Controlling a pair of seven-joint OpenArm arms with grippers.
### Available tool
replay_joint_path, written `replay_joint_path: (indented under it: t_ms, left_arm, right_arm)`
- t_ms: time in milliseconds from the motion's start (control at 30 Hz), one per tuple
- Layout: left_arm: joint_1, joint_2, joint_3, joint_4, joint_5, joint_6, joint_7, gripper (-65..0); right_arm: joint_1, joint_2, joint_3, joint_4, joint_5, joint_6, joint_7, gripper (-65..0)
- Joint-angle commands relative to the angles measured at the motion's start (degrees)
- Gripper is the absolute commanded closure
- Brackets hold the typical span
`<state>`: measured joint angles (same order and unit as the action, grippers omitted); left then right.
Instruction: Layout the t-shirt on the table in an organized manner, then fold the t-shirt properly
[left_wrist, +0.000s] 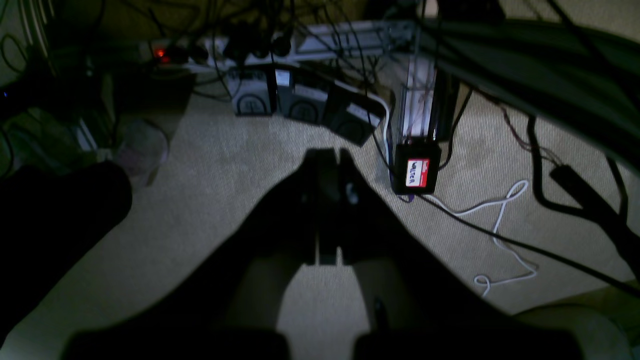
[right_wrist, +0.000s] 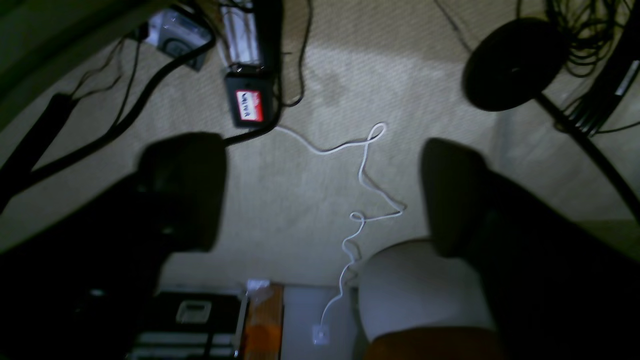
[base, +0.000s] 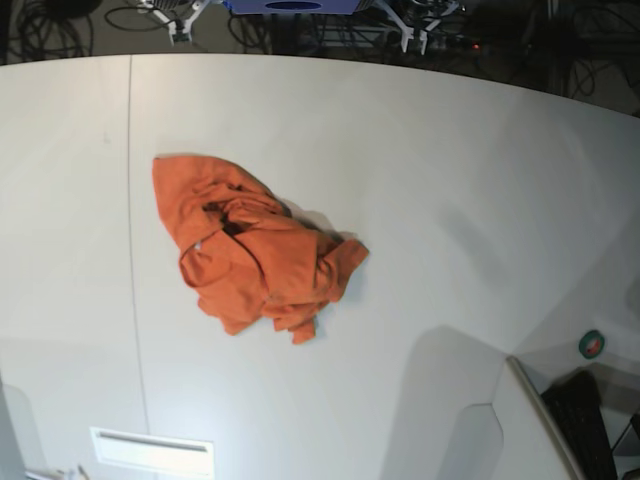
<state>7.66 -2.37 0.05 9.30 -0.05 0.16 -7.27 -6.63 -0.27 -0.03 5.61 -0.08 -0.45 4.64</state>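
- the left gripper (left_wrist: 330, 155) hangs over a carpeted floor (left_wrist: 210, 165), its two dark fingers pressed together with nothing between them.
- the right gripper (right_wrist: 320, 195) also hangs over the carpet, its jaws standing wide apart and empty; one blurred finger (right_wrist: 185, 190) sits at the left of the right wrist view, the other at the right.
- just beyond the left gripper's tip stands a small black box with a red and white label (left_wrist: 417, 172), and a thin white cable (left_wrist: 500, 235) loops across the carpet beside it.
- farther back in the left wrist view lie a power strip (left_wrist: 200, 52) with a red light and a tangle of dark cables.
- the right wrist view shows a round black base (right_wrist: 510, 62) near the top right corner.
- only the left gripper shows in the base view.
- the t-shirt (base: 255, 250) lies crumpled in a bunched orange heap on the table (base: 450, 180), left of the middle, just to the right of the thin seam line (base: 131, 200).
- the shirt is well apart from the table's curved far edge, and no arm touches it.
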Motion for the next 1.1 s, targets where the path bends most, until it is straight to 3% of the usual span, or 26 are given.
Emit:
replay_joint_path:
  t_ms: [0, 100, 133, 167, 267, 333, 367, 433, 500, 567, 667, 900, 1067]
  left_arm:
    - [0.73, -0.13, -0.27, -0.11, -0.17, 0.23, 0.1, -0.7]
    - [0.73, -0.13, -0.45, -0.11, -0.25, 0.23, 0.1, -2.3]
    - [0.73, -0.13, -0.45, -0.11, -0.25, 0.23, 0.1, -5.6]
    - [0.73, -0.13, -0.45, -0.11, -0.25, 0.23, 0.1, -9.7]
    - [1.0, -0.13, -0.45, -0.11, -0.25, 0.23, 0.1, -29.1]
    - [1.17, -0.13, 0.08, -0.11, -0.25, 0.23, 0.1, -38.2]
    - [1.17, -0.13, 0.17, -0.11, -0.25, 0.23, -0.07, -39.7]
    - [1.17, -0.13, -0.01, -0.11, -0.25, 0.23, -0.07, -38.2]
    - [1.17, -0.13, -0.36, -0.11, -0.25, 0.23, 0.1, -32.7]
    - [1.17, -0.13, -0.45, -0.11, -0.25, 0.23, 0.1, -22.1]
    - [1.17, -0.13, -0.45, -0.11, -0.25, 0.23, 0.1, -0.3]
    - [1.17, -0.13, -0.45, -0.11, -0.25, 0.23, 0.1, 0.0]
    - [1.26, -0.13, -0.45, -0.2, -0.25, 0.23, 0.1, 0.0]
  right_arm:
    - [-0.53, 0.32, -0.1, -0.02, -0.06, 0.05, -0.12, -43.1]
    - [-0.53, 0.41, -0.1, -0.02, -0.06, 0.05, -0.12, -16.5]
    - [-0.53, 0.41, -0.1, -0.02, -0.06, 0.05, -0.12, -6.2]
    - [-0.53, 0.41, -0.1, -0.02, -0.06, 0.05, -0.12, 0.0]
    - [-0.53, 0.49, -0.1, -0.02, -0.06, 0.05, -0.12, 0.0]
    - [-0.53, 0.93, 0.08, -0.02, 0.03, 0.05, -0.12, 0.0]
    - [-0.53, 1.11, 0.16, -0.02, 0.03, 0.05, -0.12, 0.0]
    - [-0.53, 1.2, 0.16, -0.02, 0.03, 0.05, -0.12, 0.0]
    - [-0.62, 1.2, 0.16, -0.02, 0.12, 0.05, -0.12, 0.0]
    - [-0.62, 1.46, 0.16, -0.02, 0.12, 0.05, -0.03, 0.0]
    - [-0.79, 2.16, 0.16, -0.02, 0.12, 0.05, 2.96, 0.0]
    - [-1.59, 2.43, -0.01, -0.2, -0.06, 0.05, 5.51, 0.0]
    - [-1.5, 2.43, -0.1, -0.11, -0.06, -0.04, 0.94, 0.0]
